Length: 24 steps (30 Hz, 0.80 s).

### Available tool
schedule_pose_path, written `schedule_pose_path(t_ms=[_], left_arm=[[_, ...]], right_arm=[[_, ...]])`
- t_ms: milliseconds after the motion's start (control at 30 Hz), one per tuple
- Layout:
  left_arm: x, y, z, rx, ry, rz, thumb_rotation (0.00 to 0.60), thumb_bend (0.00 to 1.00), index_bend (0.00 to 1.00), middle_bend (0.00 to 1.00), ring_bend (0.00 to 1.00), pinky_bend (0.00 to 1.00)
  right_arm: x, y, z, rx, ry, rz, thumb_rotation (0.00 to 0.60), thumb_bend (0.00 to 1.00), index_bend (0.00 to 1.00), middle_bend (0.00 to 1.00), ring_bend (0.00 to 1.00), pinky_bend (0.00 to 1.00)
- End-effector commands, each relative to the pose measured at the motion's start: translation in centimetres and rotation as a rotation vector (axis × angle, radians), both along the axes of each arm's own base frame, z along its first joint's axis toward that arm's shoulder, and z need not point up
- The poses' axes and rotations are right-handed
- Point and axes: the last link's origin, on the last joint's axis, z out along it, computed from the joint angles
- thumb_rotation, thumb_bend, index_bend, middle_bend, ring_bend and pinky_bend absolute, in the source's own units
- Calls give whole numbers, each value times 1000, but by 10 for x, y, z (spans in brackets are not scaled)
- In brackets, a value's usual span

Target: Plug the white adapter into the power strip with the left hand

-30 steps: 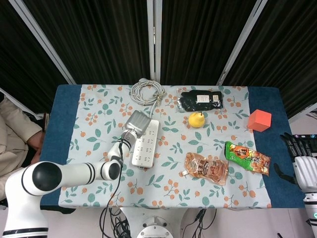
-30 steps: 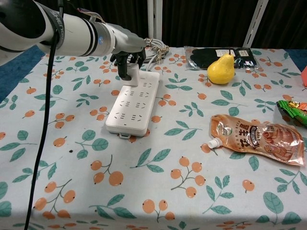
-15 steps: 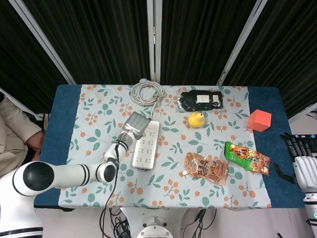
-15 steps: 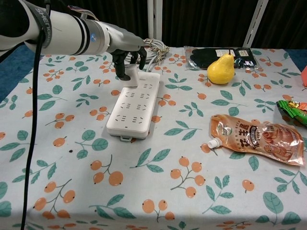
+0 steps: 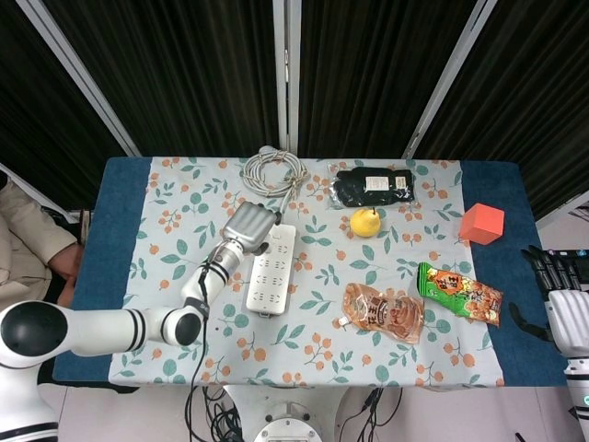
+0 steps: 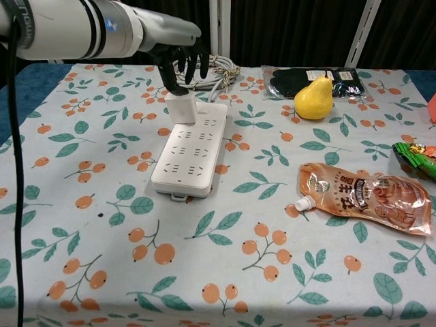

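The white adapter (image 6: 181,109), a small white block, stands upright on the far end of the power strip (image 6: 191,150), seated on its top face at the left side of that end. The power strip is a long white bar with several rows of sockets, lying flat on the floral tablecloth, its long axis running away from the chest camera and tilted slightly right. Its coiled grey cable (image 6: 215,70) lies just beyond its far end.

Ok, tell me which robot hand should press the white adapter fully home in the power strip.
Left. The left robot hand hangs directly above the white adapter, which stands in the far end of the power strip. The right robot hand sits off the table's right edge, far from it.
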Motion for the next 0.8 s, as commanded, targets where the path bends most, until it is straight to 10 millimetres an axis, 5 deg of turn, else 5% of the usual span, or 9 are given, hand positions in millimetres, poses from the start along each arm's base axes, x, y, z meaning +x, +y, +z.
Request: schedule_pose_path(t_ms=[33,333,800], left_arm=[[3,4,20,47,-545,128,600,359,520,539,455,531],[-8,19,4,-180,-1284,551,600,623,840,887,771,778],[-32,17,-28,-326,-1448,734,600,701,895,966,849,845]], right_arm=[[1,0,-1,2,1,4,600,282,0,43,0,0],[1,0,1,-1,6,-1,600,282,0,43,0,0],[1,-2,-1,1,10,-6,600,282,0,43,0,0]])
